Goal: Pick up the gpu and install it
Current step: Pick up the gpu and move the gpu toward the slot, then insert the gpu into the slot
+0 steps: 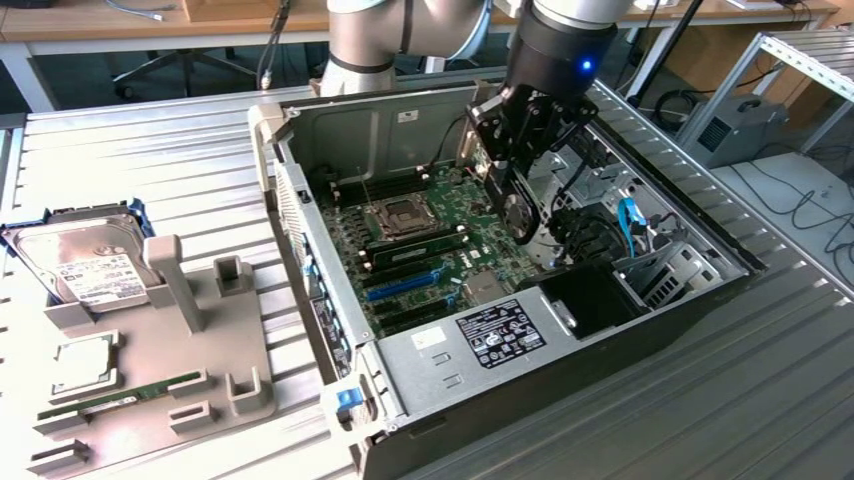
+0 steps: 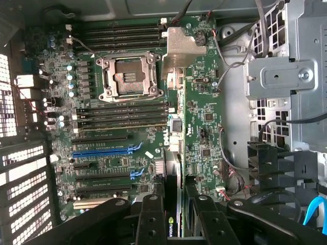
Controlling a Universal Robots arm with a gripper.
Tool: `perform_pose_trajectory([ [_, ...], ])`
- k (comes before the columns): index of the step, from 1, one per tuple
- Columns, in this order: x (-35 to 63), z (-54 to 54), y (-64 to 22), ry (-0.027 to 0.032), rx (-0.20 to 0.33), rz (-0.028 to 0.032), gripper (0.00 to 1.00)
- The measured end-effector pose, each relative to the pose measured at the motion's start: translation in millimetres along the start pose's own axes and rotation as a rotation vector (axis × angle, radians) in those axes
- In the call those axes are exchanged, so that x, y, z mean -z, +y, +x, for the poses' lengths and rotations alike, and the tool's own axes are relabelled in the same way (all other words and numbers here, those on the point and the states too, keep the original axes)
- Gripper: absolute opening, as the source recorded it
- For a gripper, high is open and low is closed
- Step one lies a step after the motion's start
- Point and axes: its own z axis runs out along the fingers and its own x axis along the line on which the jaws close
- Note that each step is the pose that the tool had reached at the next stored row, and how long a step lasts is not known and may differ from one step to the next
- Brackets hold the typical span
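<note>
On the exterior view's left, the hard drive point(image 1: 83, 265) stands at the holder's point(image 1: 160, 400) far corner, well apart from the open computer case point(image 1: 387, 125). My gripper point(image 1: 517, 172) is clamped on the gpu point(image 1: 521, 212). I hold it upright inside the case, over the motherboard's point(image 1: 447, 187) edge toward the exterior view's right.

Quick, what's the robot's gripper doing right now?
Gripper: closed, holding the thin flat black rectangular gpu card over the green motherboard.

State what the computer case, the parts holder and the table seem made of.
Computer case: grey sheet metal, bare or painted, with thin folded walls.
Parts holder: probably matte beige plastic, with chunky moulded posts.
Table: ribbed silvery metal, likely aluminium.
</note>
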Motion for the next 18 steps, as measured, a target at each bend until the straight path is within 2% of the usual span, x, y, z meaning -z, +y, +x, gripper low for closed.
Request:
perform_pose_trajectory([
  [10, 0.0, 0.0, 0.0, 0.0000, 0.002, 0.0000, 0.26],
  [18, 0.0, 0.0, 0.0, 0.0005, 0.028, -0.0007, 0.26],
])
